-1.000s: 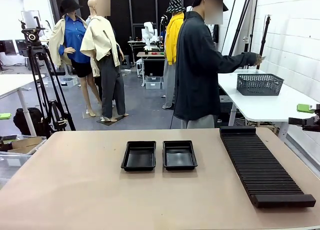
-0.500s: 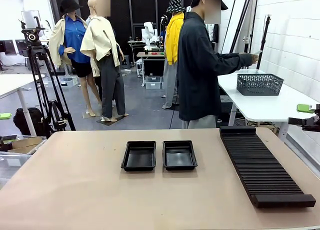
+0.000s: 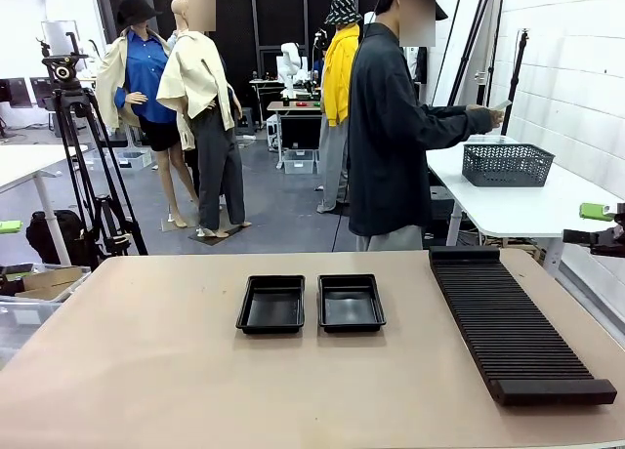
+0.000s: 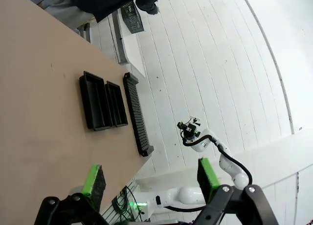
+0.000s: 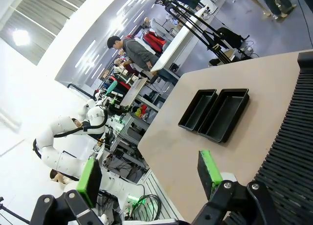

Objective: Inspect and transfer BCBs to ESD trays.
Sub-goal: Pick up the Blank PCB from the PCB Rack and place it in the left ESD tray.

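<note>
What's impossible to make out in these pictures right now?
Front view: the pale thing that the person holds out is too small to identify.
Front view: the basket hides its contents behind its mesh walls.
Right wrist view: the ribbed rack is cut off by the right edge.
Left wrist view: the trays are too small and steeply angled to show their floors.

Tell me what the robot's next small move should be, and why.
Probably just wait, with the left gripper and the right gripper open above the table. Both ESD trays sit empty side by side, and the person is turned away, a hand reaching over the mesh basket on the side table, so nothing seems ready to grasp yet.
</note>
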### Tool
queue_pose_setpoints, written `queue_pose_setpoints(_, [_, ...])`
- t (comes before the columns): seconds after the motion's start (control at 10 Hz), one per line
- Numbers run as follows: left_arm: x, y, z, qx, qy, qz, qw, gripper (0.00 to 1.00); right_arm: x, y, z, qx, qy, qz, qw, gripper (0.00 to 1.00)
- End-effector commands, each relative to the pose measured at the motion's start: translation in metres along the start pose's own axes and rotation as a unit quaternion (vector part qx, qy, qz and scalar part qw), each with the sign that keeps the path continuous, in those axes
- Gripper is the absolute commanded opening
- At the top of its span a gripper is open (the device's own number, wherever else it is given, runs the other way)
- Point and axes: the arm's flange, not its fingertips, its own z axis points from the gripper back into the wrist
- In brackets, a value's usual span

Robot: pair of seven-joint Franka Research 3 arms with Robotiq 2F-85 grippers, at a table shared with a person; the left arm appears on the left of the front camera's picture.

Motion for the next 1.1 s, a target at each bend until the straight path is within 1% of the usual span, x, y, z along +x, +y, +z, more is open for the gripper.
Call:
queue_pose_setpoints(0.0, [-0.0008,-0.0027,0.0017,0.001,-0.002,-0.001,1.0,1.0,-0.0011,0.0023,-0.001,-0.004,-0.002,-0.005,1.0,1.0])
queue_pose_setpoints(1.0, [-0.0008,-0.0027,0.0017,0.001,-0.002,-0.001,1.0,1.0,-0.0011,0.0023,-0.001,-0.004,-0.002,-0.005,1.0,1.0])
